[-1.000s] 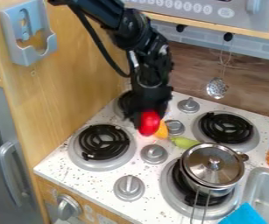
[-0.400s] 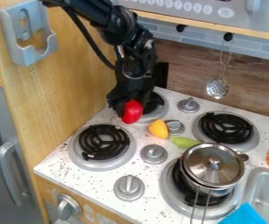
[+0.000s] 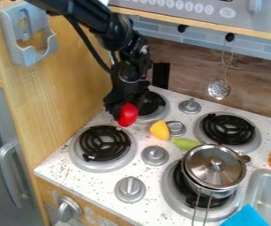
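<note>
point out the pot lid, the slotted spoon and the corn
pot lid [image 3: 207, 174]: camera view, on its metal top
slotted spoon [image 3: 219, 89]: camera view, on its bowl
corn [image 3: 159, 130]: camera view, on its yellow kernels

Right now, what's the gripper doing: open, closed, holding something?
Gripper: at the red object, by the back-left burner; whether it's open or closed on it can't be told.

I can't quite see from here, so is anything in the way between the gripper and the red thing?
Nothing visible is: the gripper is right at the red thing, with no gap showing. The corn lies off to the side, not between them.
</note>
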Available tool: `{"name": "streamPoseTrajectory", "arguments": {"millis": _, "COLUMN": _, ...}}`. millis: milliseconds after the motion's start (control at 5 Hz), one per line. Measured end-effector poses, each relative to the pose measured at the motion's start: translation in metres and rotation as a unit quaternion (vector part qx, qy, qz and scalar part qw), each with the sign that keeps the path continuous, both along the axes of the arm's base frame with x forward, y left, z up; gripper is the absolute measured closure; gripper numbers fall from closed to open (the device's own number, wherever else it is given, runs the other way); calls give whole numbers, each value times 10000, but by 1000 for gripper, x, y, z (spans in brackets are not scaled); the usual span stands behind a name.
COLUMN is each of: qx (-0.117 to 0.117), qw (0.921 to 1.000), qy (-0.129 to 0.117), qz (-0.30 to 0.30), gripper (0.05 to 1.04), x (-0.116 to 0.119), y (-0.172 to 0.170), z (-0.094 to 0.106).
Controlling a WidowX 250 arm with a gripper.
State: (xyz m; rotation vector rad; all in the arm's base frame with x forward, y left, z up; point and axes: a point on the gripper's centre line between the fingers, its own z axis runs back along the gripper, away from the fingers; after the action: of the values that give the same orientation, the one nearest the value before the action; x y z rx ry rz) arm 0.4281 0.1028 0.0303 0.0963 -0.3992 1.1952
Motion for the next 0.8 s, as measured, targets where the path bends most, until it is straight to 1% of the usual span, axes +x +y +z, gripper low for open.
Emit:
{"name": "streamPoseTrajectory", "arguments": {"millis": 200, "qx": 26, "qw": 9999, "qy": -6, "qz": 98, "gripper": 289, "x": 3, "y": 8, "z": -4}}
{"name": "streamPoseTrajectory", "arguments": {"millis": 600, "qx": 34, "qw": 9996, "qy": 104, "qz": 266, "gripper": 289, "x": 9, "y": 18, "z": -14}}
{"name": "streamPoseTrajectory", "arguments": {"millis": 800, "qx": 98, "qw": 9995, "qy": 123, "qz": 283, "gripper": 289, "x": 13, "y": 21, "z": -17}}
